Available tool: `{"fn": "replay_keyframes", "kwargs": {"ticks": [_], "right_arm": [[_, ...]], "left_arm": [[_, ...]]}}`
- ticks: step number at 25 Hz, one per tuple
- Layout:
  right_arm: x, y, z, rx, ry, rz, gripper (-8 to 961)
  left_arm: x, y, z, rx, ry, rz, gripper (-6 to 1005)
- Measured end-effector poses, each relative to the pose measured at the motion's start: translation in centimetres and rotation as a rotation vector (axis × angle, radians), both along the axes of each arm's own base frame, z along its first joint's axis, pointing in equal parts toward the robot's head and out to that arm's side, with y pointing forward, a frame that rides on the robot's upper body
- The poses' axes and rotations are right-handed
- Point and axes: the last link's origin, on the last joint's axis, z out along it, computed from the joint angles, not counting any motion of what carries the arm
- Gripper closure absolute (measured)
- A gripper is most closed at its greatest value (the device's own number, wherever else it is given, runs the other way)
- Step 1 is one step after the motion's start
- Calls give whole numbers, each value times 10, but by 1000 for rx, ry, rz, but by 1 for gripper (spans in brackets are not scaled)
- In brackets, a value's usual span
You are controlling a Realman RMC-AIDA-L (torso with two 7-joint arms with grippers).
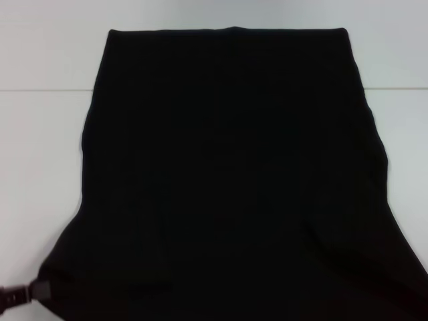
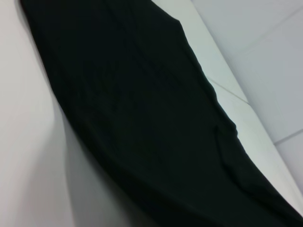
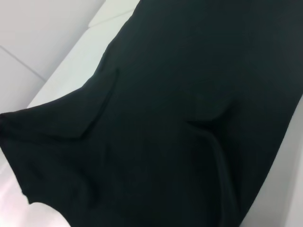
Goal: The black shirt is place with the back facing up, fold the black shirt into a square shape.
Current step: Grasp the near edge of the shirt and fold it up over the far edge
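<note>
The black shirt (image 1: 227, 167) lies spread across the white worktop (image 1: 40, 147), its near left corner clamped by the left end effector (image 1: 30, 292).

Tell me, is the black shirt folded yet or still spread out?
Spread out: the black shirt lies open across the white table, no square yet.

Black shirt (image 1: 227, 174) spread over white table (image 1: 40, 134), left gripper (image 1: 27, 292) at its near-left corner
</note>
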Motion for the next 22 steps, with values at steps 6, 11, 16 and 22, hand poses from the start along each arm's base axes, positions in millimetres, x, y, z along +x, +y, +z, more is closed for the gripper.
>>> {"fn": "replay_keyframes", "kwargs": {"ticks": [6,11,16,22], "right_arm": [[4,-21,2,-33,24,-8,917],[-2,-9,7,-9,37,11,917],[-20,30,7,30,35,79,917],[-45,82,4,131,40,128,917]], "left_arm": [[5,-21,-6,-60,-70,-14,931],[11,-8,-8,-60,-88,-45,931],[31,32,-6,-66,-101,-126,931],[55,95,-3,-13,-85,-188,931]]}}
